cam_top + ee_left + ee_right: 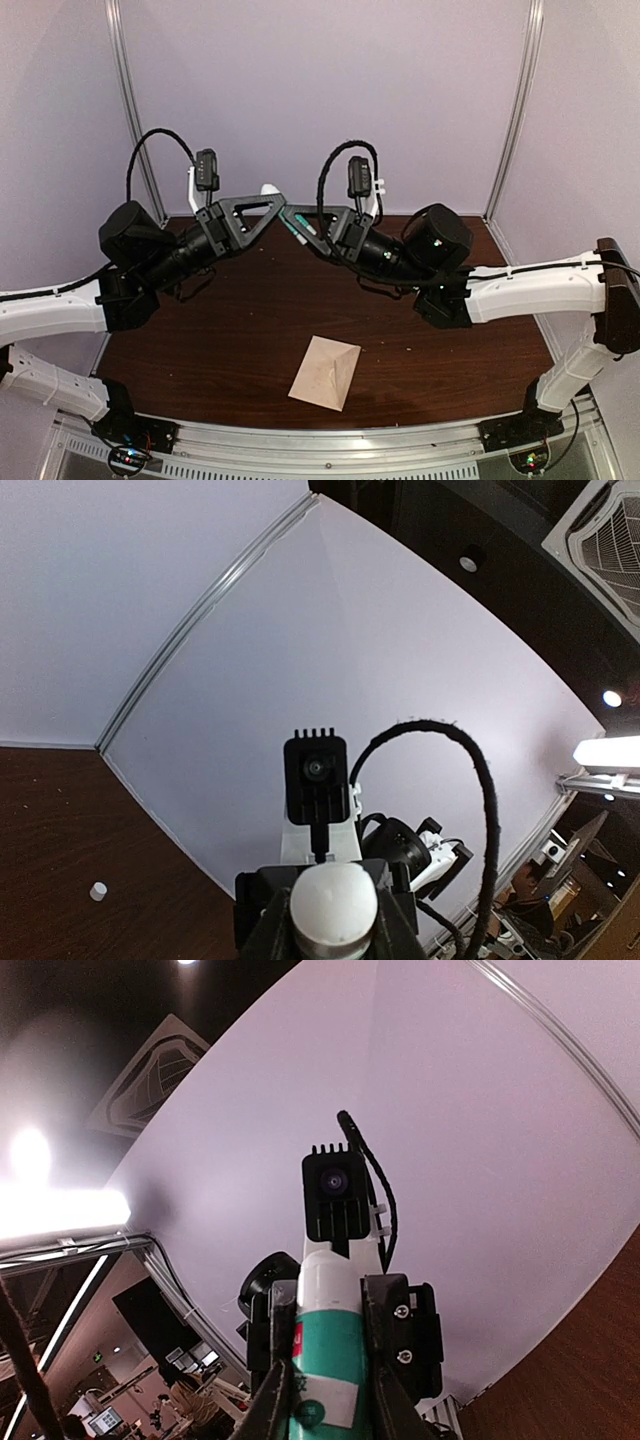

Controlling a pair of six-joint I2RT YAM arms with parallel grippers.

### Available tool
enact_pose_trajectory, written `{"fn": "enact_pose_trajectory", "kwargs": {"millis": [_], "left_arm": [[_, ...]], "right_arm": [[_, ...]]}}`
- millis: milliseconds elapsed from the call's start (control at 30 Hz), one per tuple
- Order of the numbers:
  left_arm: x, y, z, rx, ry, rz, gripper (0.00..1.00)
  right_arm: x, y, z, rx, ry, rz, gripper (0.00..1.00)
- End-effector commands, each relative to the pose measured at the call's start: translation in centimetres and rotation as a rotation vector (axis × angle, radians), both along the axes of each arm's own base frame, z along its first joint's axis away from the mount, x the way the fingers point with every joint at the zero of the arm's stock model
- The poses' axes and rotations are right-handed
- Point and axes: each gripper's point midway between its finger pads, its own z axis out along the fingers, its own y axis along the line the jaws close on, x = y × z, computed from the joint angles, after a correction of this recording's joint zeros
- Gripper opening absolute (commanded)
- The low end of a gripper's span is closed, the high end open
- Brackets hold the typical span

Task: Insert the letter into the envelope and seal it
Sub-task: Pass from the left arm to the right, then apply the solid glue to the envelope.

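right gripper (pixel 330 1385) clamps the teal glue stick (pixel 326 1355), left gripper (pixel 333 925) pinches its white cap (pixel 333 900), both raised mid-air; the envelope (pixel 326 372) lies flat near the table's (pixel 200 340) front edge. a skewed pull could drop either piece.

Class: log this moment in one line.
left gripper: grips white cap | right gripper: grips glue stick | envelope: flat on table

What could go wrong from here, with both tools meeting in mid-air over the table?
1. The left tool appears to grip the white cap and the right tool the teal tube high above the table. A slip during any pull could drop it, perhaps off the edge.
2. The envelope lies loose near the front edge with nothing pinning it, so it may slide when something presses on it.
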Motion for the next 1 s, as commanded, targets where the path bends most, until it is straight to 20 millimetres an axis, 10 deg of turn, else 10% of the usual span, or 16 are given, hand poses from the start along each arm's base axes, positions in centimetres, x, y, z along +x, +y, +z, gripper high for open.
{"fn": "enact_pose_trajectory", "kwargs": {"millis": [0, 233, 333, 667, 967], "left_arm": [[0.1, -0.1, -0.6, 0.008, -0.003, 0.002, 0.13], [1.3, 0.6, -3.3, 0.150, 0.061, 0.092, 0.68], [1.6, 1.1, -6.0, 0.245, 0.112, 0.120, 0.74], [0.7, 1.5, -22.3, 0.719, 0.318, 0.090, 0.29], [-0.1, -1.5, -29.9, 0.877, 0.377, -0.030, 0.16]], "right_arm": [[-0.7, -0.4, 1.5, 0.040, -0.030, 0.020, 0.18], [0.9, -2.6, -0.9, -0.043, 0.008, -0.086, 0.12], [2.3, -3.9, -3.6, -0.149, 0.051, -0.155, 0.10], [6.8, -9.3, -20.0, -1.058, 0.182, -0.406, 0.07], [4.1, -8.2, -27.2, -1.230, 0.275, -0.190, 0.08]]}}
